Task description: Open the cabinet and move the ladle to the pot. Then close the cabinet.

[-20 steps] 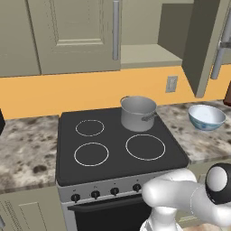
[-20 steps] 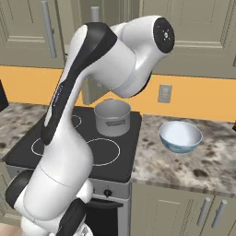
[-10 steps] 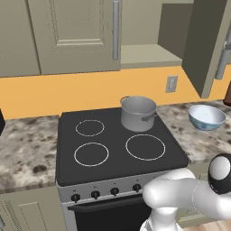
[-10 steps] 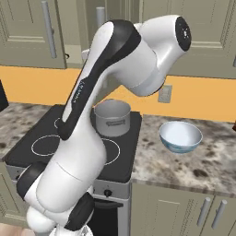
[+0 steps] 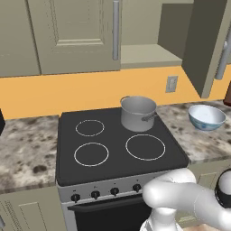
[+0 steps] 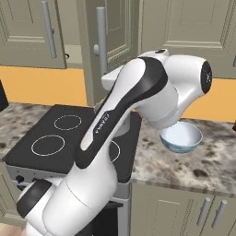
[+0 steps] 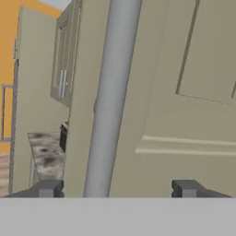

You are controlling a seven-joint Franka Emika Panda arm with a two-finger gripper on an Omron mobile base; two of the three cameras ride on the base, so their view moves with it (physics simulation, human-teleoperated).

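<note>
Two dark fingertips are seen spread wide apart at the bottom of the hand view, one to each side of the silver bar handle of the cabinet door. The gripper is now open with nothing held; a second ago its jaws were set much closer together, so the handle appears to have just been let go.

In the left base view the right-hand door stands swung out, edge-on, and the shelf behind it is bare where it shows. The left-hand door is shut. The door has kept its open position over the last second, while the white arm has swung right and down in the right base view.

The pot stands at the back right corner of the stove, near the back edge. A pale-blue bowl rests on the counter to the right of the stove. Inside the opening in the right base view, a small dark shape at the shelf's edge may be the ladle, but it is too small to tell.

The opening step is judged done; the ladle must be fetched next.
</note>
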